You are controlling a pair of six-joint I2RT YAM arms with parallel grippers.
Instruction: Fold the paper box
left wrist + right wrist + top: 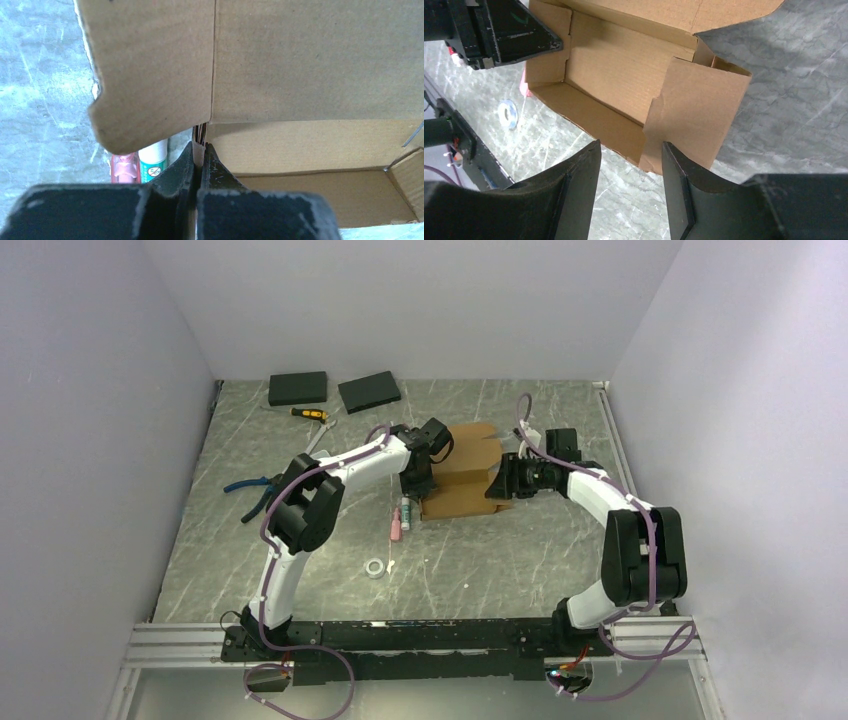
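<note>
Left claw [200, 148] tight on paper box [462, 475] wall; right claw [631, 145] half-open astride its flap [696, 115].

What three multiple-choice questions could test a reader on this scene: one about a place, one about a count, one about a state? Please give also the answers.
1. Where does the white ring lie relative to the paper box?
A. inside it
B. on top of it
C. on its near side, apart from it

2. How many black slabs are there?
A. one
B. two
C. four

3. What is the left hand doing?
A. it is shut on a wall of the paper box
B. it stands wide open
C. it holds the white ring

Answers:
1. C, because the white ring lies alone, nearer to the arms than the paper box.
2. B, because two black slabs lie side by side at the far edge.
3. A, because its fingers pinch the cardboard edge.
</note>
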